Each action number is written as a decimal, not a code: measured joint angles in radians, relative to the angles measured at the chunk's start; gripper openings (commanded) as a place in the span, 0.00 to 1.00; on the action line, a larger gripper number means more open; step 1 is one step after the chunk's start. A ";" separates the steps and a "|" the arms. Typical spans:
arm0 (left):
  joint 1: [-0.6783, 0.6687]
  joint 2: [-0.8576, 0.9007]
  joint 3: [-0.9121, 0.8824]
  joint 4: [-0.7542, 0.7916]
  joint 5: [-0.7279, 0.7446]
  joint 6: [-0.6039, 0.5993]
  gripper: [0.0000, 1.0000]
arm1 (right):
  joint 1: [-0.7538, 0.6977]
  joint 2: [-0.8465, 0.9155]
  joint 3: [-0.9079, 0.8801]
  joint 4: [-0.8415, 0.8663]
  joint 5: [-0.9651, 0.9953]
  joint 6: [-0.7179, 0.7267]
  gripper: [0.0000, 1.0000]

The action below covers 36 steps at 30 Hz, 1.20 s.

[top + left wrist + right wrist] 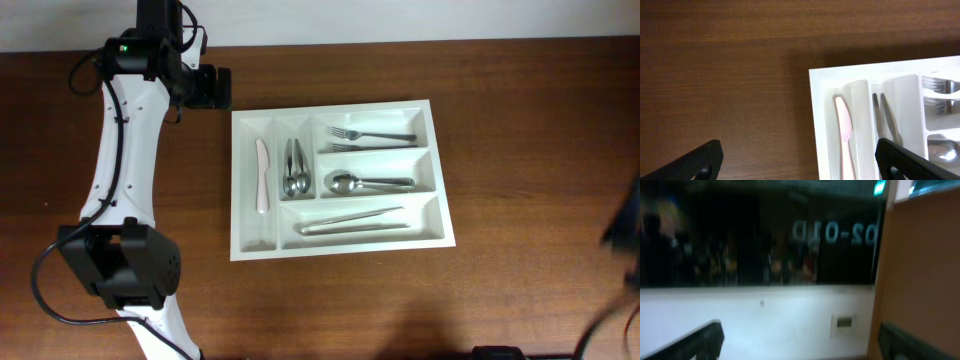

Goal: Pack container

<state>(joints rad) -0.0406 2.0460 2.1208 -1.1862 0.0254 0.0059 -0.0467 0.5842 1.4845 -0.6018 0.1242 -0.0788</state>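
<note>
Fingers of the left gripper (pixel 798 151) stand spread wide, empty, above the wooden table (pixel 725 75), just off the upper-left corner of the container (pixel 238 220). That white tray lies mid-table and holds a pale knife (pixel 262 175), spoons (pixel 295 167), forks (pixel 370 135), a large spoon (pixel 365 182) and long utensils (pixel 355 222). The right gripper (pixel 800 331), likewise spread, faces a wall (pixel 765 315).

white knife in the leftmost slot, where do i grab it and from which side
Grip the white knife near its middle, from straight above, closing across its narrow width. It lies flat, lengthwise in the container's leftmost slot with a gap each side; the walls likely block a sideways approach.
</note>
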 measured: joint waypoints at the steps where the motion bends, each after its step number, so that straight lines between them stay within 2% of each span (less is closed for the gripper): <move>1: 0.000 0.000 0.000 0.000 0.000 0.000 0.99 | 0.000 -0.074 -0.094 0.077 0.001 0.001 0.99; 5: 0.000 0.000 0.000 0.000 0.000 0.000 0.99 | 0.000 -0.299 -0.449 0.312 0.006 0.031 0.99; 8: 0.000 0.000 0.000 0.000 0.000 0.000 0.99 | 0.001 -0.409 -0.739 0.418 0.007 0.098 0.99; 14: 0.000 0.000 0.000 0.000 0.000 0.000 0.99 | 0.001 -0.499 -1.123 0.536 0.007 0.255 0.99; 21: 0.000 0.000 0.000 0.000 0.000 0.000 0.99 | 0.001 -0.522 -1.290 0.597 0.007 0.330 0.98; 36: 0.000 0.000 0.000 0.000 0.000 0.000 0.99 | 0.001 -0.568 -1.461 0.618 0.007 0.346 0.99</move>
<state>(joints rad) -0.0406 2.0457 2.1208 -1.1866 0.0250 0.0055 -0.0456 0.0158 0.0235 0.0162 0.1314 0.2668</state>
